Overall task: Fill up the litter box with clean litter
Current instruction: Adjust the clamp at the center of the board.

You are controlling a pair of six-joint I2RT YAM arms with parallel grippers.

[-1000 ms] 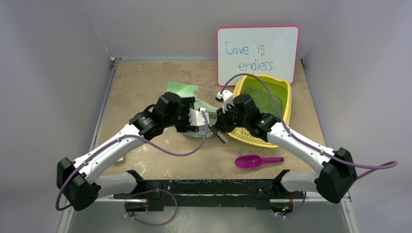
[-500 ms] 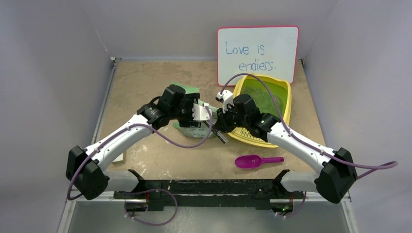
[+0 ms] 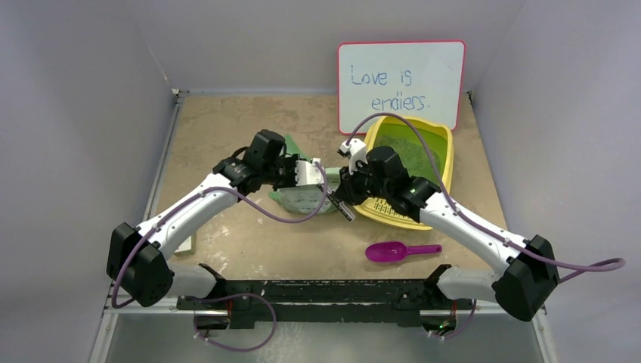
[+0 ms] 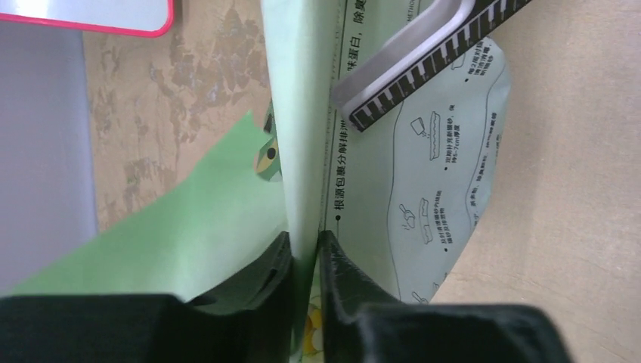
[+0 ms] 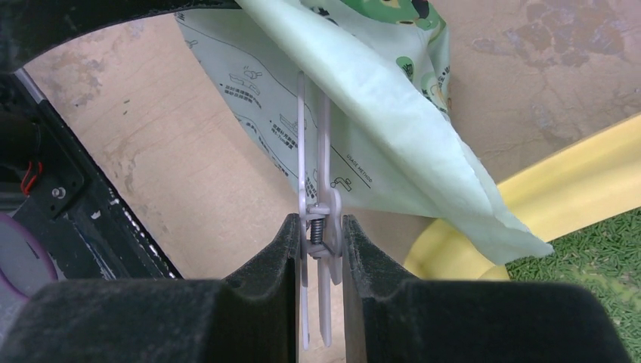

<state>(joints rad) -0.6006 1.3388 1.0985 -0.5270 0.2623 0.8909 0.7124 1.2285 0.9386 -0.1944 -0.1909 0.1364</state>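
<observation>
The yellow litter box [image 3: 450, 155] stands at the back right with green clean litter [image 3: 412, 155] in it; its rim [image 5: 582, 185] and the granules [image 5: 605, 261] also show in the right wrist view. Left of it a pale green printed bag [image 3: 301, 199] is held between both arms. My left gripper [image 3: 306, 172] is shut on the bag's upright edge [image 4: 302, 151], fingers [image 4: 340, 280] pinching the film. My right gripper [image 5: 317, 231] is shut on a grey spring clip [image 5: 316, 181], whose arms run up along the bag [image 5: 363, 83]. The clip's striped bar [image 4: 412, 64] lies across the bag's printed face.
A magenta scoop [image 3: 391, 251] lies on the table in front of the litter box. A white red-framed board [image 3: 401, 83] leans on the back wall behind the box. Grey walls close in both sides.
My left gripper has closed on the bag's edge after standing open. The left arm has reached further in towards the bag, and the bag now sits lower and flatter.
</observation>
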